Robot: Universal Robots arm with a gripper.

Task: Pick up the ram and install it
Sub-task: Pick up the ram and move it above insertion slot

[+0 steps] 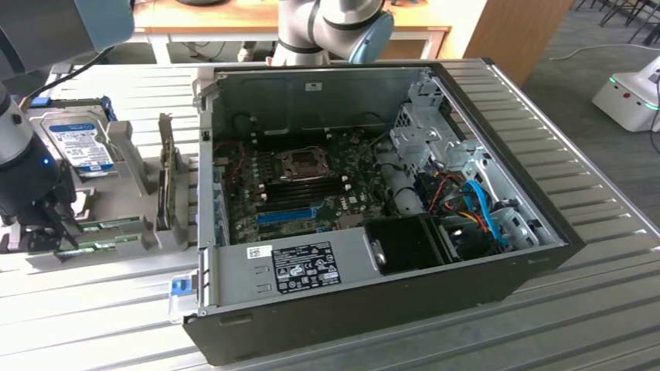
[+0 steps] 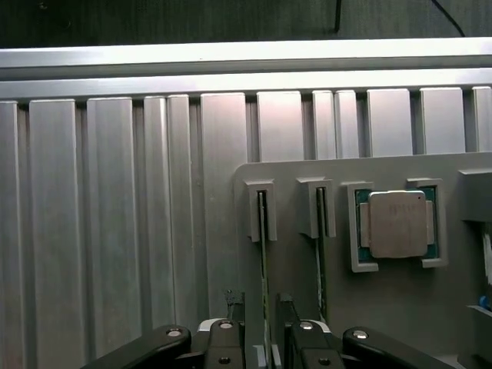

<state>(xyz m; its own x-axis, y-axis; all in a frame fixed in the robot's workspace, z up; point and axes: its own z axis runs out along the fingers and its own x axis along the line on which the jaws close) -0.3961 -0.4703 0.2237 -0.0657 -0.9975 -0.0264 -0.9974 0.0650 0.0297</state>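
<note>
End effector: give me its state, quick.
End effector: open, straddling one ram, not closed on it.

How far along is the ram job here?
Done: nothing. In hand: the open gripper straddles one ram stick standing in the gray holder, not gripping it; a second stick stands alongside. Left: lifting it and seating it in the motherboard.
</note>
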